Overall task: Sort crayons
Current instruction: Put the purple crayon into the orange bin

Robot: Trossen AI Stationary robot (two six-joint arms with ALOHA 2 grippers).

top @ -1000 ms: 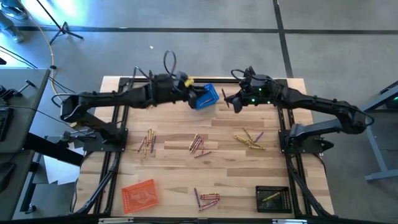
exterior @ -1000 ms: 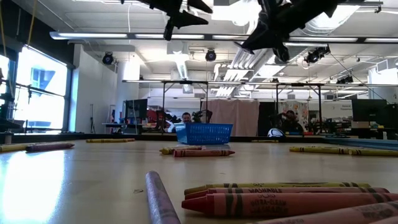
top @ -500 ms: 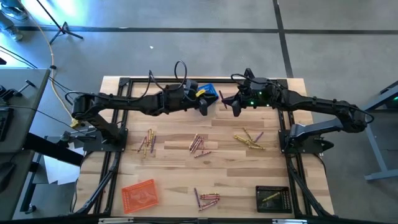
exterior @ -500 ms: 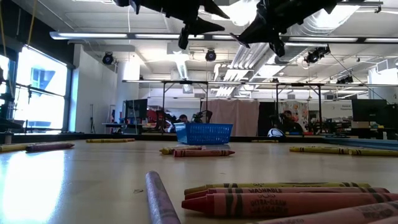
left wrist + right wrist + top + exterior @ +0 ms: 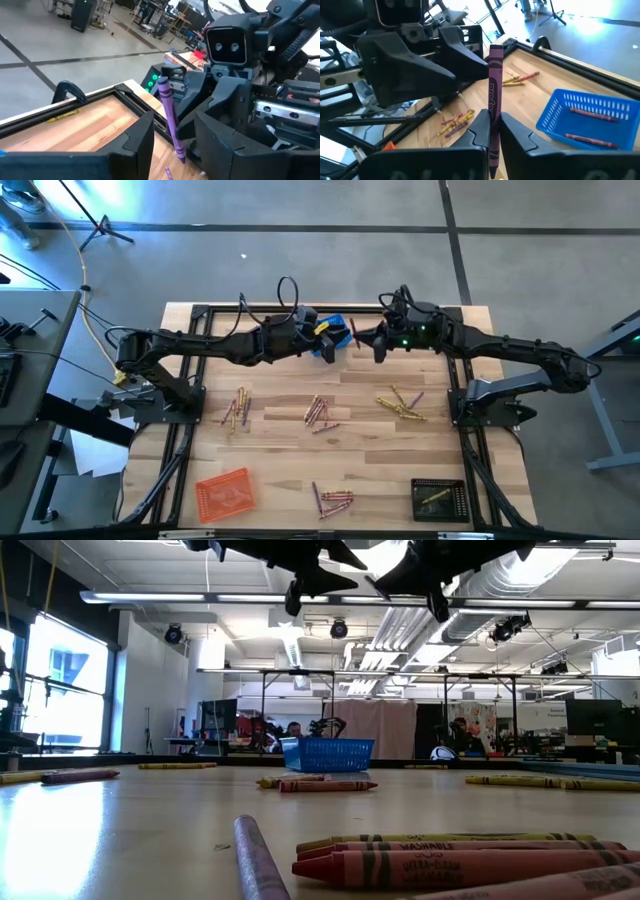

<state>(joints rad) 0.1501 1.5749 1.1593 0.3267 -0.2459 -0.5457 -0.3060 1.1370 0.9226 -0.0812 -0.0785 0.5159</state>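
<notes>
Dark jointed arms, black looped cables, green light on right wrist

- Above the desk's (image 5: 290, 470) far edge, the left gripper (image 5: 333, 345) and right gripper (image 5: 365, 340) face each other closely; the purple crayon (image 5: 493, 110) clamped upright in the right fingers fills the gap.
- The blue basket (image 5: 587, 120) sits just beneath them at the far edge.
- Crayon clusters (image 5: 318, 412) cross the middle strip, bare wood between.
- Orange basket (image 5: 223, 492) and black basket (image 5: 438, 499) occupy the near corners.
</notes>
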